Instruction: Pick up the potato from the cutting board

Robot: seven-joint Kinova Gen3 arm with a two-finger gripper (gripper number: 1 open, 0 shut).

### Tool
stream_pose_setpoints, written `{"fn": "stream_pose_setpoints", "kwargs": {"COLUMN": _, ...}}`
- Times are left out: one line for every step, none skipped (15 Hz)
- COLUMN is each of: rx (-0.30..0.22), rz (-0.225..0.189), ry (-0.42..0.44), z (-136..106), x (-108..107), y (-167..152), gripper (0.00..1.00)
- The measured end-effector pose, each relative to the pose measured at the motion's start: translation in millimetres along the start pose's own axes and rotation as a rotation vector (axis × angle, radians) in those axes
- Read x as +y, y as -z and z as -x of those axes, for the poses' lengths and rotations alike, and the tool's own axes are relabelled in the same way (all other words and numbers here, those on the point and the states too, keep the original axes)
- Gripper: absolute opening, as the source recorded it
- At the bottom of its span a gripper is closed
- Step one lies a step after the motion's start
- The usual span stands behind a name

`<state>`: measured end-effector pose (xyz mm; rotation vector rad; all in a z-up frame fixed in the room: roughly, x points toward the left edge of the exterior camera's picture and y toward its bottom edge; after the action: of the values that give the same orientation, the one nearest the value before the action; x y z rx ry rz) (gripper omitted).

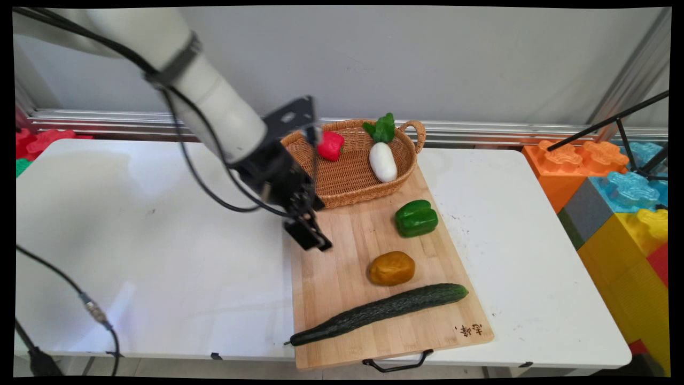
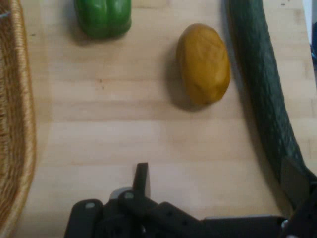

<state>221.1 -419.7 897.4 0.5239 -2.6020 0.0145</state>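
Note:
My black gripper (image 1: 311, 239) hangs open over the left part of a wooden cutting board (image 1: 342, 262), just in front of a wicker basket (image 1: 347, 200), and holds nothing. In the hand view the gripper (image 2: 218, 186) shows one finger (image 2: 141, 177) over bare board (image 2: 124, 129) and the other by the cucumber (image 2: 262, 84). Ahead of it lie a brownish-yellow potato (image 2: 203, 63) and a green pepper (image 2: 103, 17), with the basket's rim (image 2: 15, 124) at the left. On the board lie the green pepper (image 1: 416, 218), the potato (image 1: 391, 268) and the long cucumber (image 1: 379, 312). The basket holds a red pepper (image 1: 331, 145) and a white radish (image 1: 383, 160).
Large coloured toy blocks (image 1: 614, 187) are stacked beyond the table's right end, with a black tripod leg (image 1: 620, 123) over them. Red and green blocks (image 1: 37, 141) sit at the far left. Black cables (image 1: 203, 182) hang from the arm over the white table (image 1: 160, 256).

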Motion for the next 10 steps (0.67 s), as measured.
{"fn": "stream_pose_setpoints", "kwargs": {"rx": 0.000, "rz": 0.005, "ry": 0.013, "z": -6.0, "x": 1.5, "y": -9.1, "gripper": 1.00}}
{"fn": "stream_pose_setpoints", "kwargs": {"rx": 0.001, "rz": 0.011, "ry": 0.025, "z": -12.4, "x": 2.9, "y": -20.0, "gripper": 1.00}}
{"fn": "stream_pose_setpoints", "kwargs": {"rx": 0.003, "rz": 0.017, "ry": 0.032, "z": -16.9, "x": 3.8, "y": -29.8, "gripper": 1.00}}
{"fn": "stream_pose_setpoints", "kwargs": {"rx": 0.008, "rz": 0.021, "ry": 0.039, "z": -21.2, "x": 4.1, "y": -41.2, "gripper": 1.00}}
{"fn": "stream_pose_setpoints", "kwargs": {"rx": 0.012, "rz": 0.025, "ry": 0.045, "z": -24.4, "x": 3.9, "y": -53.1, "gripper": 1.00}}
{"fn": "stream_pose_setpoints", "kwargs": {"rx": 0.016, "rz": 0.028, "ry": 0.053, "z": -26.8, "x": 3.7, "y": -64.6, "gripper": 1.00}}
{"fn": "stream_pose_setpoints", "kwargs": {"rx": 0.020, "rz": 0.028, "ry": 0.060, "z": -28.2, "x": 2.9, "y": -74.3, "gripper": 1.00}}
{"fn": "stream_pose_setpoints", "kwargs": {"rx": 0.023, "rz": 0.028, "ry": 0.068, "z": -29.4, "x": 1.7, "y": -85.3, "gripper": 1.00}}
{"fn": "stream_pose_setpoints", "kwargs": {"rx": 0.025, "rz": 0.028, "ry": 0.075, "z": -30.2, "x": 0.4, "y": -95.2, "gripper": 1.00}}
{"fn": "stream_pose_setpoints", "kwargs": {"rx": 0.027, "rz": 0.028, "ry": 0.081, "z": -30.4, "x": -0.6, "y": -103.3, "gripper": 1.00}}
